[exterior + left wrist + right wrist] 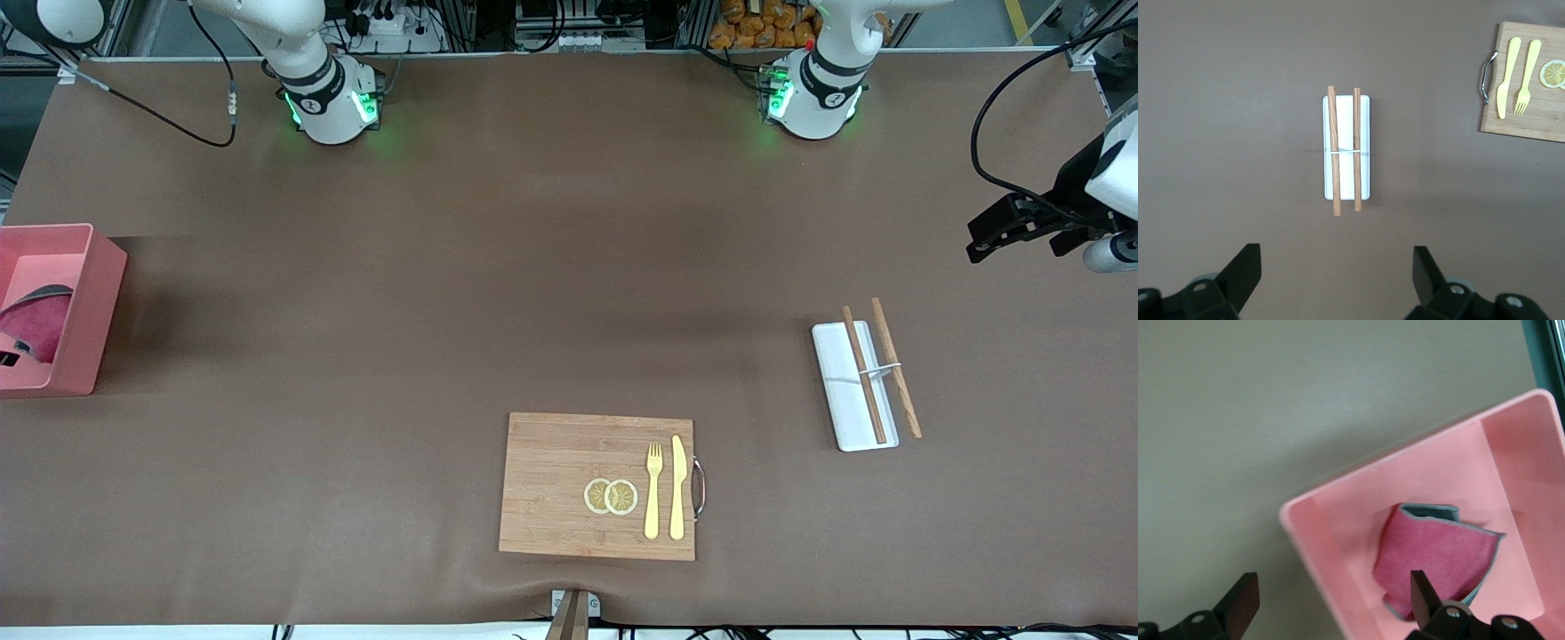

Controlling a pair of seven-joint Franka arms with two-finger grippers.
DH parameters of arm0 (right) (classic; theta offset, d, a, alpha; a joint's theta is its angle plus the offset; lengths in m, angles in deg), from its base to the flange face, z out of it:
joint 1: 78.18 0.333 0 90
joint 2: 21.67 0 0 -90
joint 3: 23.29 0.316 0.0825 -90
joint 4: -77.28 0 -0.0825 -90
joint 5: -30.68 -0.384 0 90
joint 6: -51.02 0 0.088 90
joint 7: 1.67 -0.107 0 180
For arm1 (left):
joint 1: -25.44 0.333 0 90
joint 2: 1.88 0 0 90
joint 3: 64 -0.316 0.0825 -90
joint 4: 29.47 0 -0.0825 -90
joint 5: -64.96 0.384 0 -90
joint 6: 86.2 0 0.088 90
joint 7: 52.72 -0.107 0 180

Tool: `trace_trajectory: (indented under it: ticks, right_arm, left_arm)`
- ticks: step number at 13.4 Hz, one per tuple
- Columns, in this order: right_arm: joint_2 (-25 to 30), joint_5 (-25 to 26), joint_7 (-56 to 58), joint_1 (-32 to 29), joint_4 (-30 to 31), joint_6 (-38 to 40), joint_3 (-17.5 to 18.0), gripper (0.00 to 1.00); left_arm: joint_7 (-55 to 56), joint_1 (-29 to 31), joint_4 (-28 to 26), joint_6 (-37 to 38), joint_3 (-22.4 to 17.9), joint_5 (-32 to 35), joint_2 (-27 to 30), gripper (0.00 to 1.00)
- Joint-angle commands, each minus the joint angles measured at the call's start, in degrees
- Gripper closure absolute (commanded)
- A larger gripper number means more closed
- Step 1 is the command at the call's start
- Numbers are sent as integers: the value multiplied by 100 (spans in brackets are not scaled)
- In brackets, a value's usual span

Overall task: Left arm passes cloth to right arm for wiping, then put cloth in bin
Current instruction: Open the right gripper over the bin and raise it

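Note:
The crimson cloth [40, 322] with its grey edge lies inside the pink bin [84, 307] at the right arm's end of the table. In the right wrist view the cloth [1441, 557] rests on the floor of the bin [1338, 587]. My right gripper [1333, 595] is open and empty, above the bin's wall, with one finger over the cloth and the other over the table. My left gripper [982, 240] is open and empty, held in the air at the left arm's end of the table; it also shows in the left wrist view [1337, 265].
A flat white tray [840, 391] carries two wooden chopsticks [864, 373] below the left gripper. A wooden cutting board [551, 484] with a yellow fork [653, 489], a knife [677, 487] and lemon slices [611, 496] lies near the front camera.

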Motion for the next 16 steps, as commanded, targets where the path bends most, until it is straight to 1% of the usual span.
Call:
trace_trajectory:
  ticks: [1,4,6,8,10,12,14,16]
  right_arm:
    - [566,-146,-33,179,131,791,38,0]
    - [1041,-146,-24,732,149,1391,38,0]
    - [1261,-172,-329,1198,149,1506,38,0]
    - [1394,-400,-971,1602,158,1637,38,0]
    - [1473,-419,-1104,2015,166,1796,38,0]
    - [1631,-489,-1534,2385,175,1840,38,0]
    - [1727,-524,-1624,2728,175,2120,38,0]
    - [2025,-708,-1876,3009,341,2201,30,0]
  left_arm:
    - [-112,17,10,-72,-19,-112,-11,0]
    - [-112,17,19,-72,-19,-112,-11,0]
    - [-112,8,19,-72,-19,-112,-11,0]
    - [-112,-18,11,-46,-19,-95,-2,0]
    - [-104,-27,-7,16,-19,-86,24,0]
    - [-104,-18,-7,200,-19,-77,77,0]
    - [-95,17,-42,244,-11,-77,191,0]
    - [-95,17,-173,253,-11,-77,322,0]
